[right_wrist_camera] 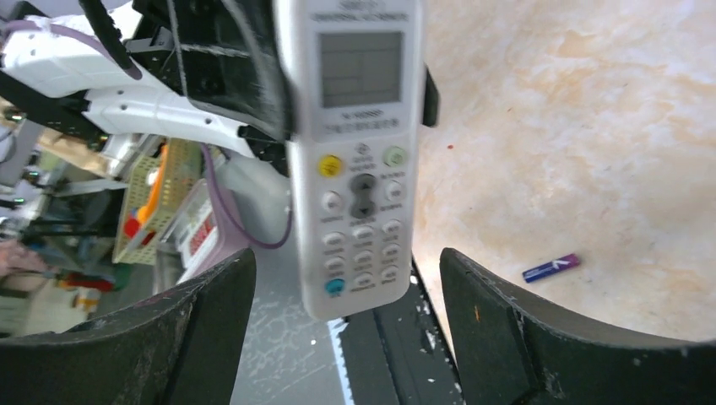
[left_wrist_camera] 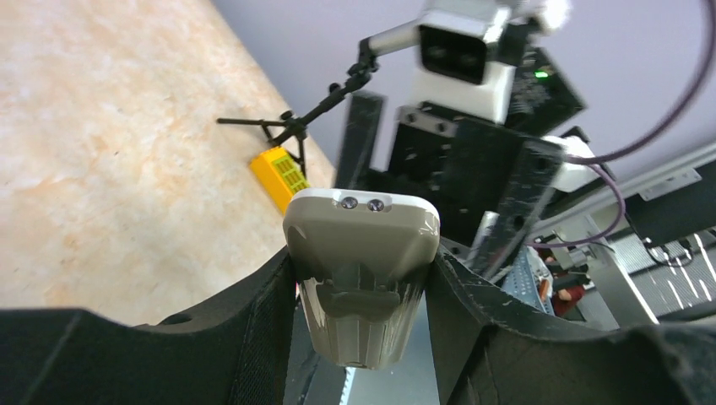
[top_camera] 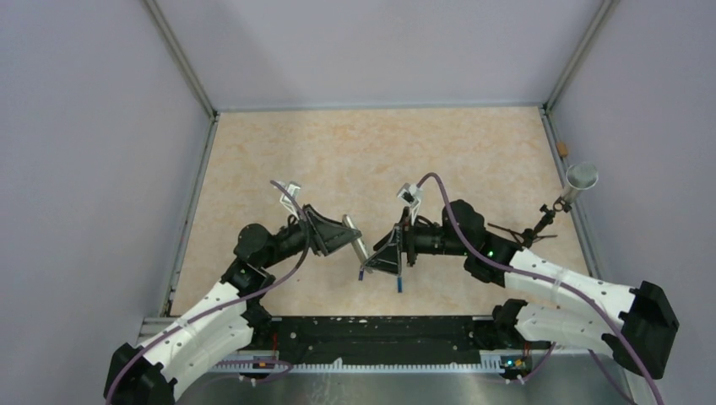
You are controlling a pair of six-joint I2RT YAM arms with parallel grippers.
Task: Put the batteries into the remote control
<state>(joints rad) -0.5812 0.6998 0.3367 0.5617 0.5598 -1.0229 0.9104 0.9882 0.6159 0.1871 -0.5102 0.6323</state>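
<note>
Above the table (top_camera: pixel 338 152), close to the arms, the left gripper (left_wrist_camera: pixel 363 295) is clamping the remote control (left_wrist_camera: pixel 363 228) in the air, probably steadying it for the other arm. The right gripper (right_wrist_camera: pixel 346 261) is hovering with fingers apart, facing the remote's front. Two batteries are lying on the table. The battery recess is not showing, so its contents cannot be told.

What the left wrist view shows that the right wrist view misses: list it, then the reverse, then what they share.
Left wrist only: the remote control end-on, grey back showing, clamped in the left gripper; a yellow block on the table. Right wrist only: the remote's white face with screen and buttons, one blue battery lying on the table, the open right gripper. Both: the remote and the tan table.
</note>
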